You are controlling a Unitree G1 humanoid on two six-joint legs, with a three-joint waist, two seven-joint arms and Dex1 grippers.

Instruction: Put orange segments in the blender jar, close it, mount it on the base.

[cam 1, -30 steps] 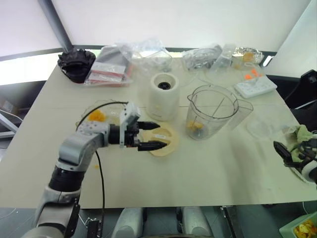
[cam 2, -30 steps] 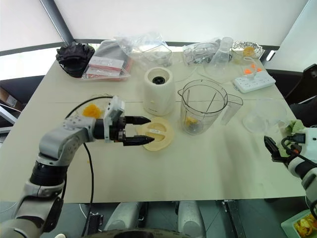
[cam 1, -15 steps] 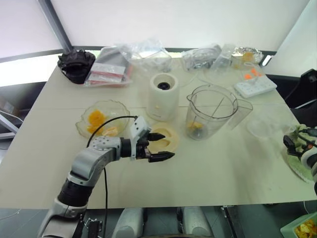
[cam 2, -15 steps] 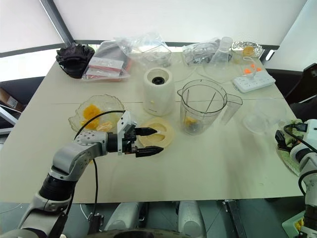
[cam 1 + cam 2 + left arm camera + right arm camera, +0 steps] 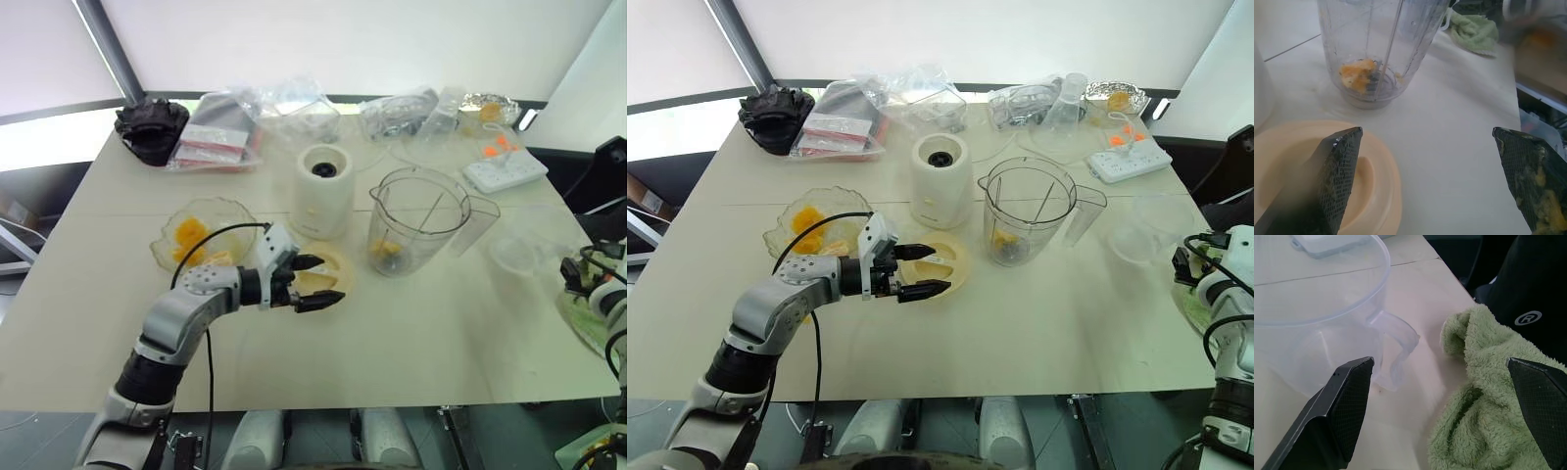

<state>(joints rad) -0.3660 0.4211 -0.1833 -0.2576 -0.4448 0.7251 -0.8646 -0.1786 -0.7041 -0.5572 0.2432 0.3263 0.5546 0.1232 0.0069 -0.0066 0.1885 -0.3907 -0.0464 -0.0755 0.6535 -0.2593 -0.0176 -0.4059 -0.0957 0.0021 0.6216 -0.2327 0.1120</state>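
Note:
The clear blender jar (image 5: 416, 220) stands upright and uncovered at mid-table, with a few orange segments (image 5: 1357, 74) lying at its bottom by the blade. More orange segments (image 5: 191, 235) fill a scalloped glass bowl at the left. Just left of the jar stands the white base (image 5: 323, 191), its dark socket bare. My left gripper (image 5: 328, 282) is open and hovers over the flat cream lid (image 5: 331, 266), one finger above it, pointing at the jar. My right gripper (image 5: 1185, 269) is open at the table's right edge, between a clear cup (image 5: 1317, 323) and a green towel (image 5: 1484, 396).
Plastic bags (image 5: 220, 132), a black cloth (image 5: 149, 125), clear containers and a foil dish line the back edge. A white power strip (image 5: 505, 171) lies at the back right. Bare tabletop spreads in front of the jar and lid.
My left forearm has dropped and swung a little right, uncovering the glass bowl. My right gripper has moved farther right and away from me, toward the green towel.

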